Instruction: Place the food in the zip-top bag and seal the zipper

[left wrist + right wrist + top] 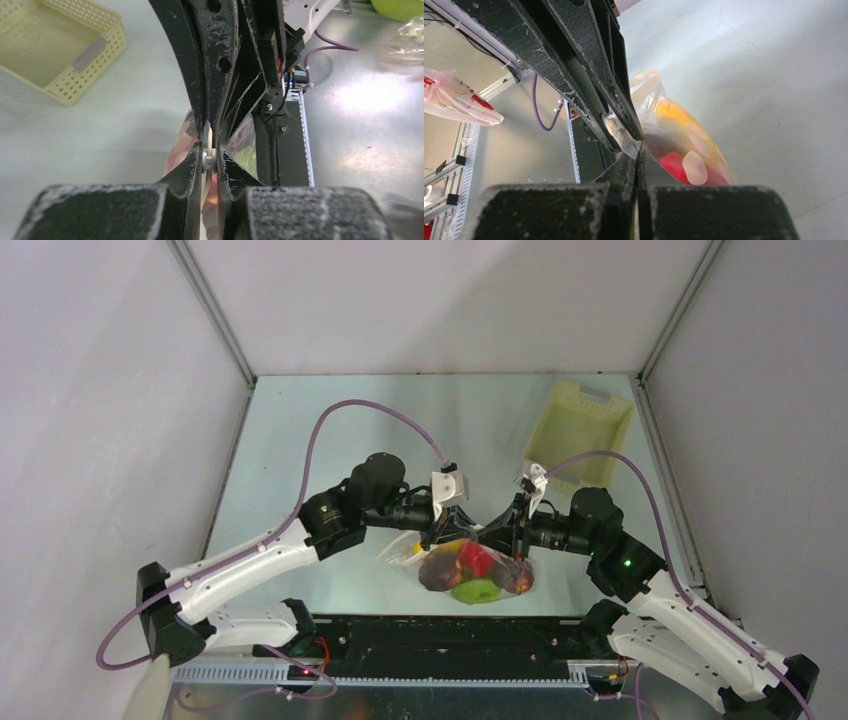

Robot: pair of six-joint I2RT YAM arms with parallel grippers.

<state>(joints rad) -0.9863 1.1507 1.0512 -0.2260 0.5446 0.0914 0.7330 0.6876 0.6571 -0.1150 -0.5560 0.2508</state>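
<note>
Left fingers (pixel 192 167): pinched almost together on zipper (pixel 209 137)
Right fingers (pixel 624 172): clamped on zip-top bag (pixel 478 578), 6 o'clock
Risk: if you slide unevenly, the zipper gaps

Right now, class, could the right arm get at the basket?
Probably yes: the basket sits just beyond it with nothing between, but its tool is shut on the bag.

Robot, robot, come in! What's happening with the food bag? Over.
Both jaws shut on mouth of clear crinkly plastic bag. Inside: toy fruits and vegetables. Pale yellow perforated basket well clear.
</note>
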